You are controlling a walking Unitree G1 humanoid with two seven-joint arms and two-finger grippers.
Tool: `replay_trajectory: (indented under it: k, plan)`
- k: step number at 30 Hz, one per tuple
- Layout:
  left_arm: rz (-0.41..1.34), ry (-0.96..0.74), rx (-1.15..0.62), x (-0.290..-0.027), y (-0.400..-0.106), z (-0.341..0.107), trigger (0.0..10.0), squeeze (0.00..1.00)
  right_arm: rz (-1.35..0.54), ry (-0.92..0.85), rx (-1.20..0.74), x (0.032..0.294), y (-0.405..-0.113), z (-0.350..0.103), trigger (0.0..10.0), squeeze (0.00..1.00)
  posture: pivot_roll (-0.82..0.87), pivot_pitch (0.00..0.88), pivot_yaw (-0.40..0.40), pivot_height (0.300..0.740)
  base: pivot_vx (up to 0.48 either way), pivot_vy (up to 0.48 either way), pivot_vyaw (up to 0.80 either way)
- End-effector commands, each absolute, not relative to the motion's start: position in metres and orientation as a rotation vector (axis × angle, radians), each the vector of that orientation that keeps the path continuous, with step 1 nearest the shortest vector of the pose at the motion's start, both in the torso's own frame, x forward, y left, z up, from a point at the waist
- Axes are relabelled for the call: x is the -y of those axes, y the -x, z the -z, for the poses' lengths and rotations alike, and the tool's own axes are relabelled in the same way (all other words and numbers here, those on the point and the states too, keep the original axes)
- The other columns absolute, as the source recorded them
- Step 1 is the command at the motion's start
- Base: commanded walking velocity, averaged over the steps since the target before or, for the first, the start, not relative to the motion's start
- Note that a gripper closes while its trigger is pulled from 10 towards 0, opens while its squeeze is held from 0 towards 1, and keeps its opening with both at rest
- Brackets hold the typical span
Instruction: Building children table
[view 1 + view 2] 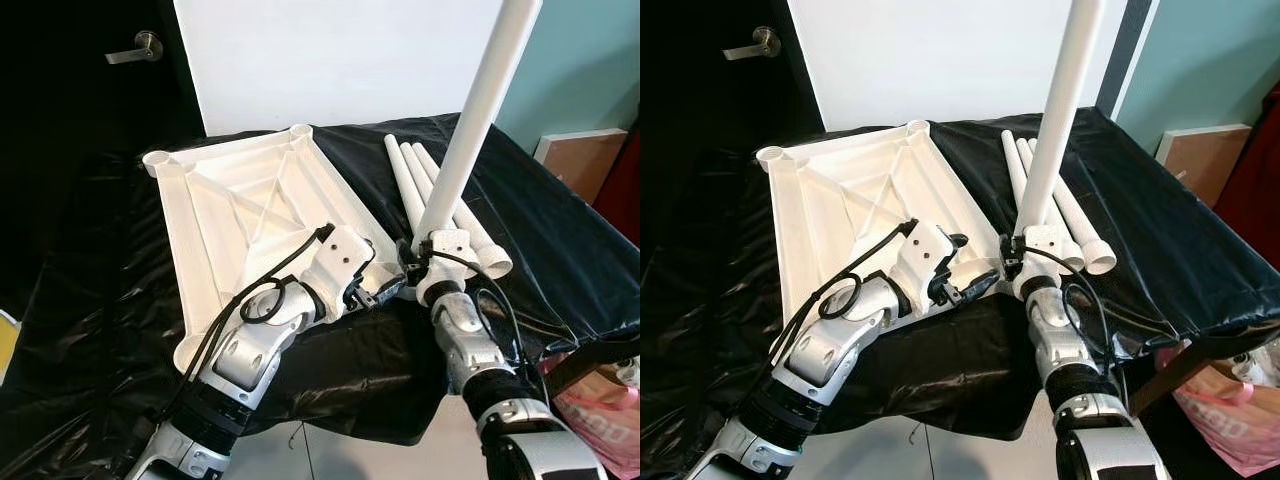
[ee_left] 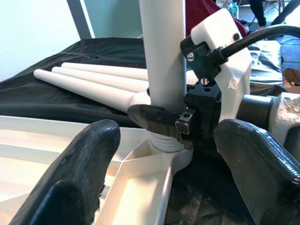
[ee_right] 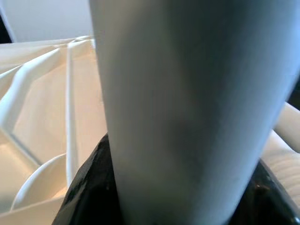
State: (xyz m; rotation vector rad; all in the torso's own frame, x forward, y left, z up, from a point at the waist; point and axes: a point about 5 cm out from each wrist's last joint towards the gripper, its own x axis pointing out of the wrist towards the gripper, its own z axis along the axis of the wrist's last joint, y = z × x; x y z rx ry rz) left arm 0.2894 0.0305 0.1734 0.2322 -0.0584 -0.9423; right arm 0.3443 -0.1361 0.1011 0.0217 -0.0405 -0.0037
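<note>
My right end effector (image 1: 415, 262) is clamping the upright white leg (image 1: 470, 130), its long axis nearly vertical over the near corner socket (image 2: 161, 145) of the upturned tabletop (image 1: 240, 215), while my left end effector (image 1: 385, 288) is hovering wide open beside it.

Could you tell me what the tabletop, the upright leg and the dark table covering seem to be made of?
Tabletop: likely moulded white plastic, matte, judging by its ribbed underside.
Upright leg: apparently the same smooth white plastic, with a threaded end at the corner socket.
Covering: thin black plastic sheeting, glossy and wrinkled.
</note>
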Motion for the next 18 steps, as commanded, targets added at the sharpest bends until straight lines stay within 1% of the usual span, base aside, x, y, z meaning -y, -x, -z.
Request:
replay_trajectory:
  k: [1,4,8,12,13,14,18]
  plan:
    - [0.948,-0.243,0.054,-0.032,-0.29,-0.172,10.0,0.0,0.02,-0.029,-0.067,0.13,-0.332,-0.076,10.0,0.0,-0.13,0.006,-0.03,0.74,0.0,0.0,0.0]
    - [0.949,-0.247,0.053,-0.032,-0.291,-0.172,10.0,0.0,0.005,-0.027,-0.056,0.127,-0.332,-0.078,10.0,0.0,-0.13,0.006,-0.03,0.74,0.0,0.0,0.0]
    - [0.946,-0.239,0.048,-0.032,-0.292,-0.172,10.0,0.0,0.026,-0.039,-0.05,0.132,-0.332,-0.08,10.0,0.0,-0.14,0.005,-0.029,0.74,0.0,0.0,0.0]
    - [0.898,-0.225,0.024,-0.035,-0.299,-0.173,10.0,0.0,0.036,-0.054,-0.019,0.132,-0.332,-0.085,10.0,0.0,-0.14,0.003,-0.025,0.74,0.0,0.0,0.0]
    - [0.881,-0.227,0.016,-0.038,-0.301,-0.172,10.0,0.0,0.036,-0.053,-0.008,0.132,-0.331,-0.086,10.0,0.87,-0.14,0.001,-0.023,0.74,0.0,0.0,0.0]
    - [0.869,-0.229,0.01,-0.04,-0.303,-0.172,10.0,0.0,0.036,-0.052,-0.001,0.132,-0.331,-0.087,10.0,1.0,-0.14,0.001,-0.023,0.74,0.0,0.0,0.0]
    - [0.843,-0.237,-0.007,-0.044,-0.306,-0.17,10.0,0.0,0.032,-0.056,0.015,0.133,-0.33,-0.089,10.0,1.0,-0.14,0.0,-0.02,0.74,0.0,0.0,0.0]
